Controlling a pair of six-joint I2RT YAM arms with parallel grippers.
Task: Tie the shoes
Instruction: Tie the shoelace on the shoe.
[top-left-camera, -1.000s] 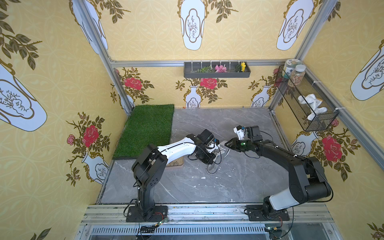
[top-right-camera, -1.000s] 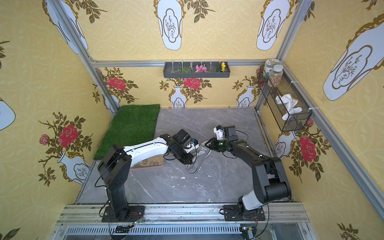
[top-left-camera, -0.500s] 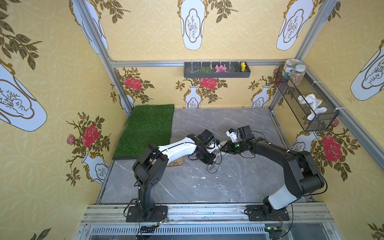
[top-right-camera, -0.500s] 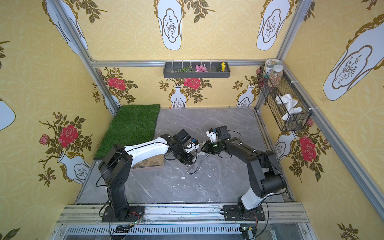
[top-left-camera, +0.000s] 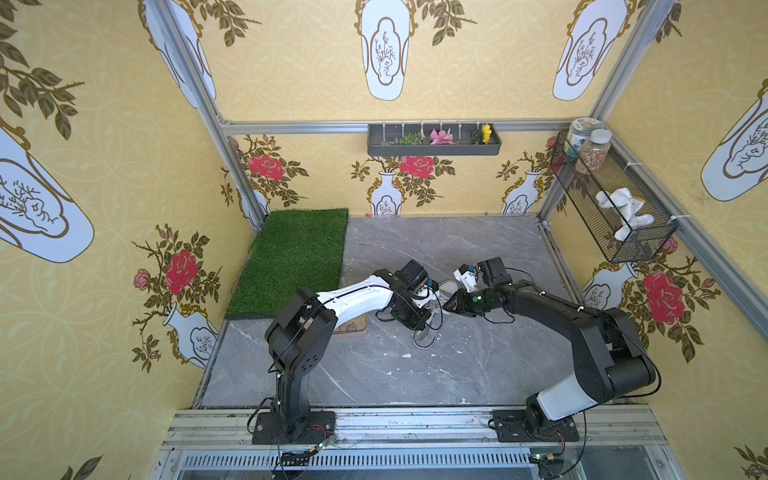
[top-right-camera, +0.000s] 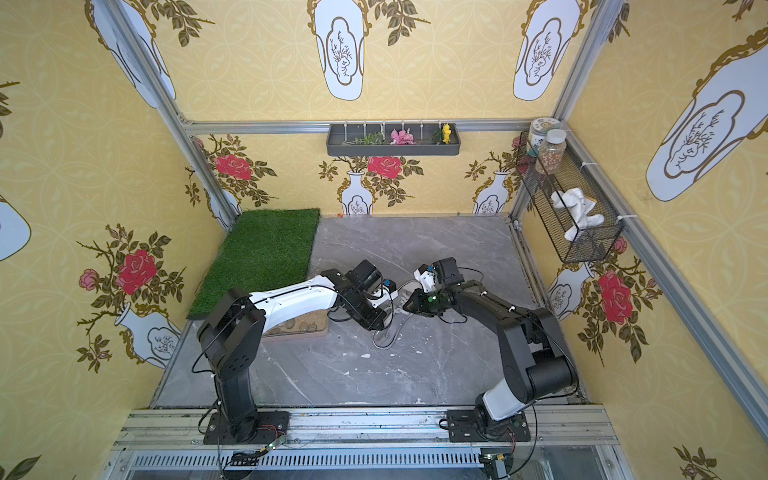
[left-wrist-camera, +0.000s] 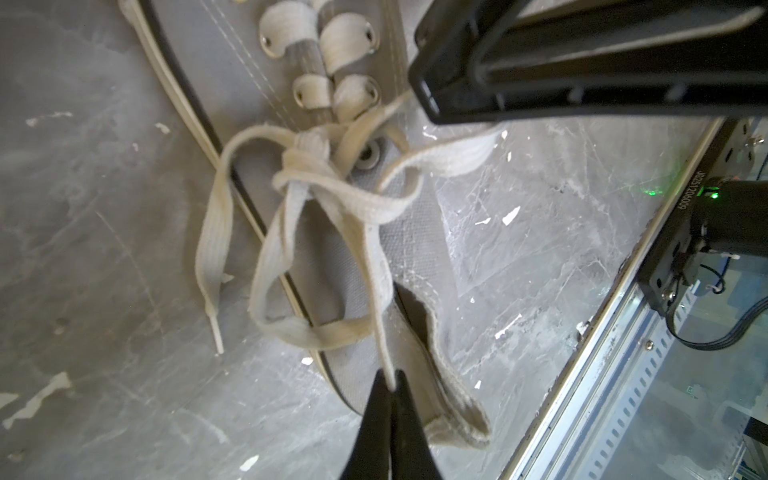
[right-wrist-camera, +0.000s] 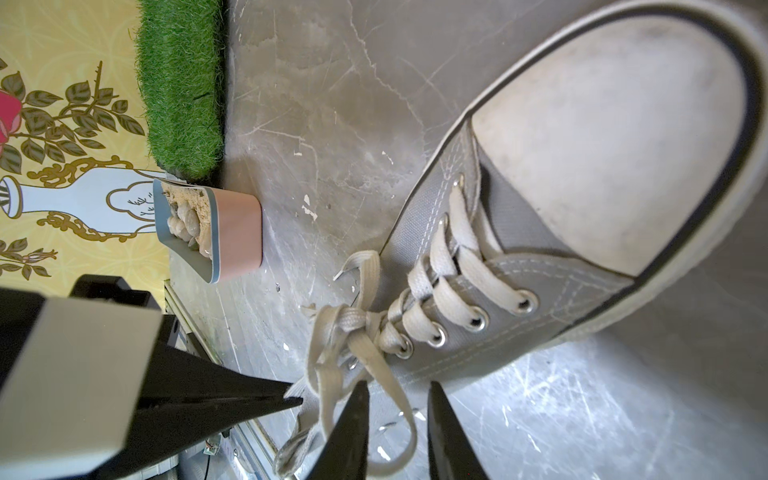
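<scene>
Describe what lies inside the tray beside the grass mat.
Pale pebbles on sandy fill show in the tray; the left arm covers much of it in both top views.

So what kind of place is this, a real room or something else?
Probably a staged robot test cell, not a real room: wallpaper panels on a metal frame, two arms bolted to a rail, and props like a turf mat and wire basket.
</scene>
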